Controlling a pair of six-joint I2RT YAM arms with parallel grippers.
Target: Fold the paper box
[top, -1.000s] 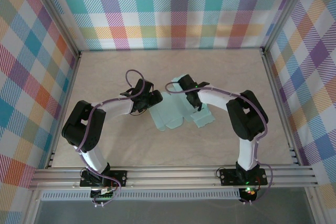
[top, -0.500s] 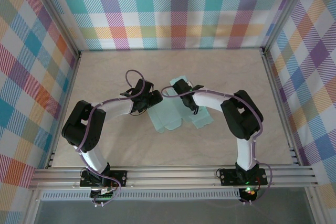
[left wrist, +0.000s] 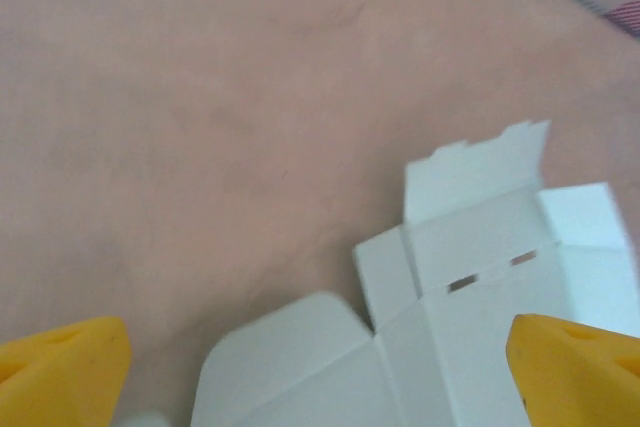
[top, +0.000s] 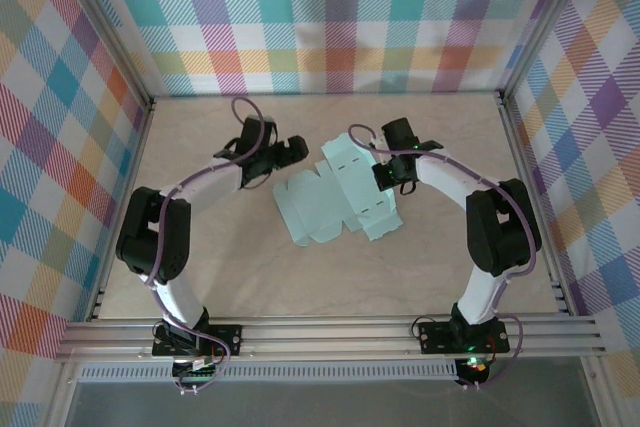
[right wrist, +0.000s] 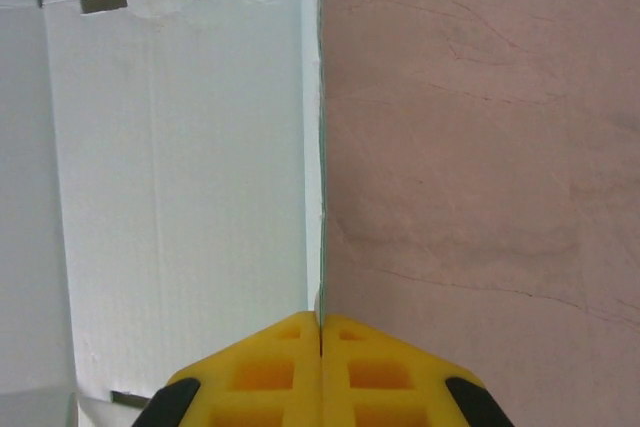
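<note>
box (top: 335, 202) flat, folding barely begun. right pincer (right wrist: 320, 332) clamped on its 3 o'clock edge; left pincer (top: 288, 154) apart at 10 o'clock. next: raise that flap.

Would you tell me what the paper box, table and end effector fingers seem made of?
The paper box looks like thin matte card, with crisp creases and die-cut slots. The table has a smooth beige top with faint marble-like veins, probably laminate. The right end effector fingers seem moulded yellow plastic, given square recesses and a dull sheen.
</note>
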